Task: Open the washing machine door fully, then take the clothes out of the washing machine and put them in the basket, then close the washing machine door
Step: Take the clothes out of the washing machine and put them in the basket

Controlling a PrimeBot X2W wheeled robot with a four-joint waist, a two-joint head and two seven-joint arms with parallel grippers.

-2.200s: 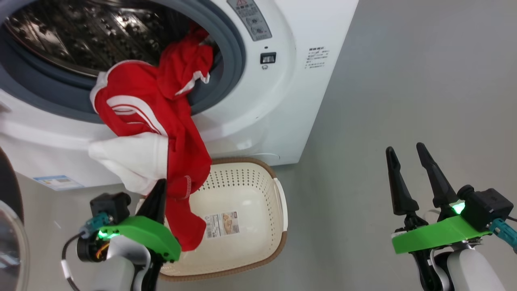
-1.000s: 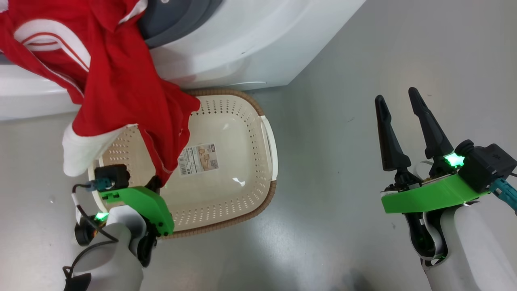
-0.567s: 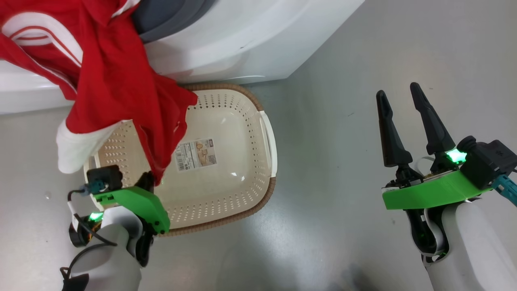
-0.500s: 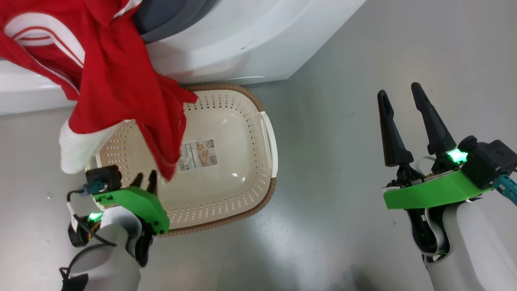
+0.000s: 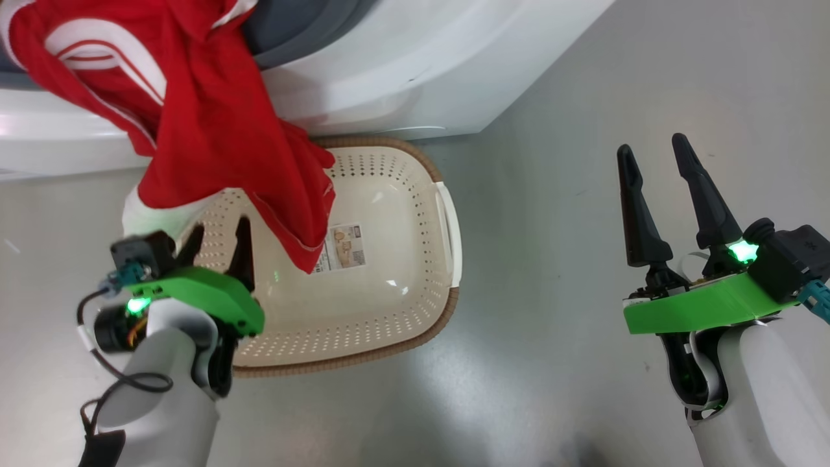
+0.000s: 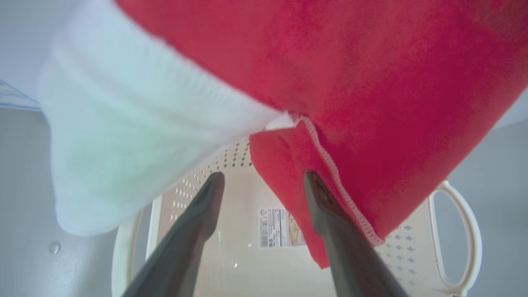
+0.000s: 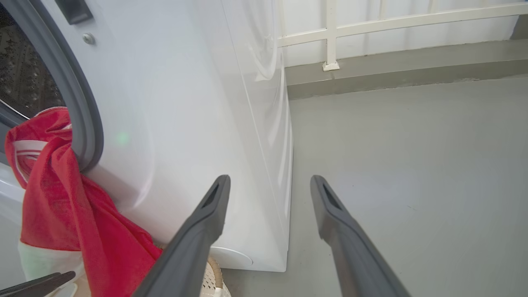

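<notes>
My left gripper (image 5: 219, 227) sits at 8 o'clock in the head view. Its two fingers are spread apart with nothing between them, over the near-left corner of the basket (image 5: 415, 337). My right gripper (image 5: 652, 144) is at 4 o'clock, well apart from everything, its fingers just as wide and empty above the grey floor (image 5: 551, 130). Just past my left fingertips, toward 1 o'clock, hangs the lower end of the clothes (image 5: 214, 130), a red flap with a stitched hem. At 12 o'clock a white part droops over the basket's left rim. In my left wrist view the red hem lies right by the finger on that view's right; I cannot tell whether they touch. The hem partly covers the paper label (image 5: 340, 246) on the basket's bottom. The basket stands on the floor close up to the base of the washer (image 5: 402, 65); whether they touch I cannot tell. Farther off, at 11 o'clock, the upper part of the clothes is draped over the lip of the washer's opening, across the grey ring (image 5: 305, 23). My right wrist view shows the dark drum (image 7: 24, 74) behind it at 10 o'clock.
</notes>
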